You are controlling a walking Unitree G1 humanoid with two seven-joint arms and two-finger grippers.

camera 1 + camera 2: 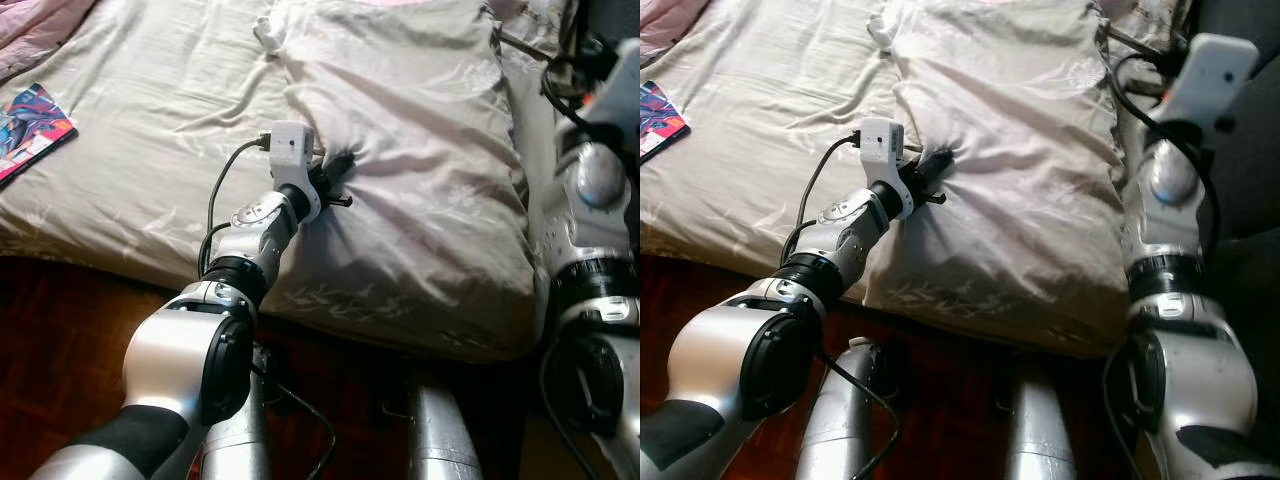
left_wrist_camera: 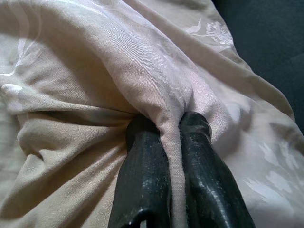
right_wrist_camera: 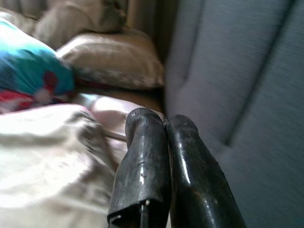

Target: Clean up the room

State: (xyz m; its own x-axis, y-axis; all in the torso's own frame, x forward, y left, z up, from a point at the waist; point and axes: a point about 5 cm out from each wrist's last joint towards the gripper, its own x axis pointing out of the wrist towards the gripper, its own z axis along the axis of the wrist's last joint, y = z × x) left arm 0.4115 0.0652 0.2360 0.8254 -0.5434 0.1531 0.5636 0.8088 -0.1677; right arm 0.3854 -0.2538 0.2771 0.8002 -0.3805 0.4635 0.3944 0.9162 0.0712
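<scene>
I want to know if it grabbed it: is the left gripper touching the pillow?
Touching. Left wrist view shows the left gripper pinching a fold of the pillow.

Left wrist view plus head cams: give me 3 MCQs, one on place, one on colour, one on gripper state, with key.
1. Where does the magazine lie?
A. On the bed, at the robot's far left
B. On the pillow
C. On the floor

2. What colour is the pillow's cover?
A. Blue
B. Beige
C. Black

3. What is the left gripper doing?
A. Open above the bed
B. Shut on nothing
C. Shut on a fold of the pillow

Key: 1 A, the magazine lies on the bedsheet. 2 B, the pillow is beige with a pale floral print. 3 C, the left gripper has fabric pinched between its fingers.
</scene>
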